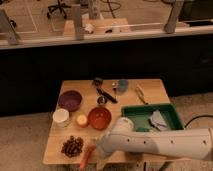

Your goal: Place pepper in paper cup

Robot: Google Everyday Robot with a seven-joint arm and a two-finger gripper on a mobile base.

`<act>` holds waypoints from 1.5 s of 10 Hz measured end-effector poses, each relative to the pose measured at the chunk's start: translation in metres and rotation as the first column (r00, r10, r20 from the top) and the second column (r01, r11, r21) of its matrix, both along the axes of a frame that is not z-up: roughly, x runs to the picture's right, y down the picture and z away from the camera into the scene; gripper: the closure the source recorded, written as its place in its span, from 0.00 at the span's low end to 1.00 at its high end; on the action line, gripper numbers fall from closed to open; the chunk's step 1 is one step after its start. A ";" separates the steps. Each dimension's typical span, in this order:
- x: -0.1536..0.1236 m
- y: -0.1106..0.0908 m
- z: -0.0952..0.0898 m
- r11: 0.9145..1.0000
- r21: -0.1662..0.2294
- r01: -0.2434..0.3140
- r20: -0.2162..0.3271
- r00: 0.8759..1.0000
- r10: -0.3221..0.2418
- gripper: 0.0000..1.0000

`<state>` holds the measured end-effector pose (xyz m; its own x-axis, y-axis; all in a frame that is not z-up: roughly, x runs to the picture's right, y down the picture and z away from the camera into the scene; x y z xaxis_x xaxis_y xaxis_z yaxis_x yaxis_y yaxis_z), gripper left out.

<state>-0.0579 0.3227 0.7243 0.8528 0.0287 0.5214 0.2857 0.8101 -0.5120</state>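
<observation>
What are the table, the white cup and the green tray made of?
Table: probably wood, tan and matte. White cup: likely paper, plain dull white. Green tray: maybe plastic, evenly coloured, thin rim. The gripper is by the pepper at the table's front.
</observation>
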 end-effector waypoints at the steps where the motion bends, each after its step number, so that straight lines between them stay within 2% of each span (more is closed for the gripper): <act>1: -0.002 0.002 0.006 1.000 -0.004 0.022 -0.007 1.000 -0.022 0.20; 3: -0.004 0.004 0.014 0.998 -0.015 0.056 -0.015 0.998 -0.057 0.22; 4: -0.006 0.008 0.016 0.996 -0.019 0.084 -0.013 0.996 -0.084 0.34; 7: -0.006 0.011 0.019 0.995 -0.026 0.101 -0.013 0.995 -0.102 0.61; 10: -0.011 0.015 0.014 0.992 -0.013 0.128 -0.027 0.991 -0.128 0.94; 11: -0.012 0.015 0.013 0.991 -0.008 0.134 -0.030 0.991 -0.134 0.99; 12: -0.012 0.015 0.012 0.991 -0.006 0.135 -0.031 0.990 -0.135 1.00; 15: -0.005 0.007 0.000 0.996 -0.025 0.088 -0.014 0.996 -0.088 1.00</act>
